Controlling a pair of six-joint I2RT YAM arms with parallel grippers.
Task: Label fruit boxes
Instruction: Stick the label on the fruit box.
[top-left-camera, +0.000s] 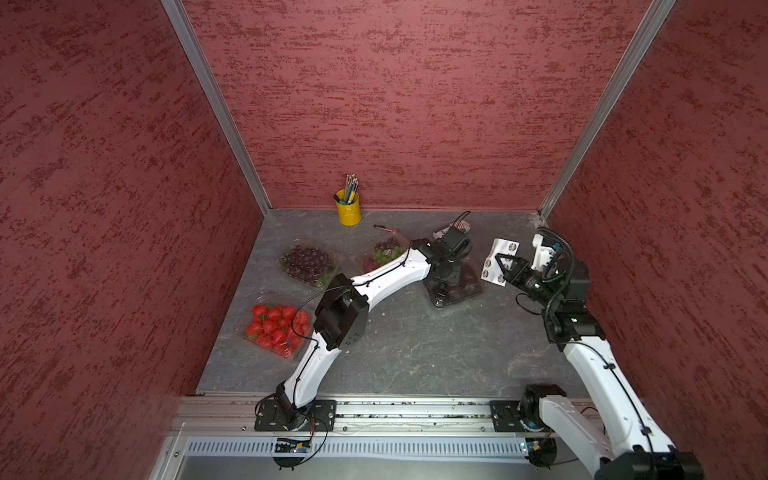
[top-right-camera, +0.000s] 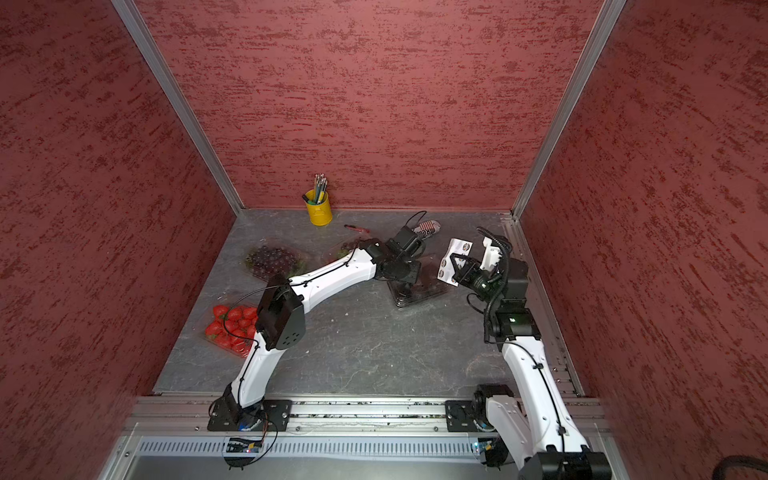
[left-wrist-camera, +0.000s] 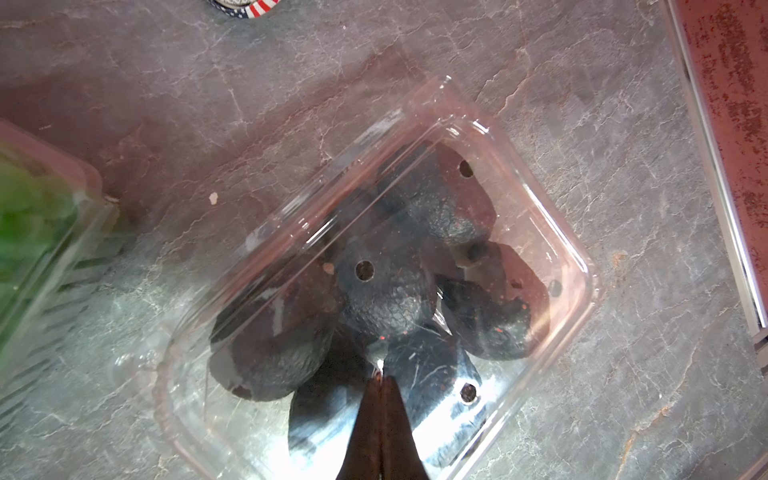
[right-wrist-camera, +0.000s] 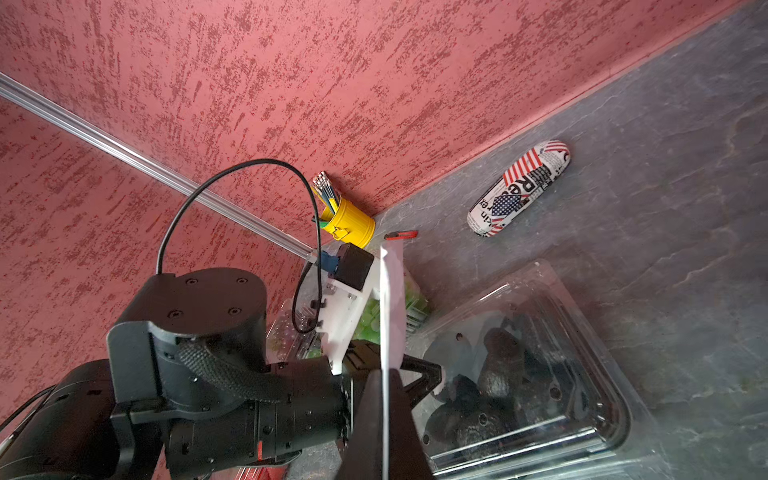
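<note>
Fruit boxes: resting on the grey table (top-left-camera: 415, 353).
Strawberry box (top-left-camera: 276, 330): sitting nearest, well apart from both claws.
Box of dark fruit (left-wrist-camera: 540, 232): lying further in, directly under the left claw (left-wrist-camera: 380, 376), which is pinched together with its tips at the clear lid.
Right claw (right-wrist-camera: 384, 374): hovering just beside that box, clamping a white sticker sheet (top-left-camera: 492, 255).
Dark grape box (top-left-camera: 307, 262) and mixed grape box (top-left-camera: 380, 253): sitting farther back, along the left arm (top-left-camera: 390, 278).
</note>
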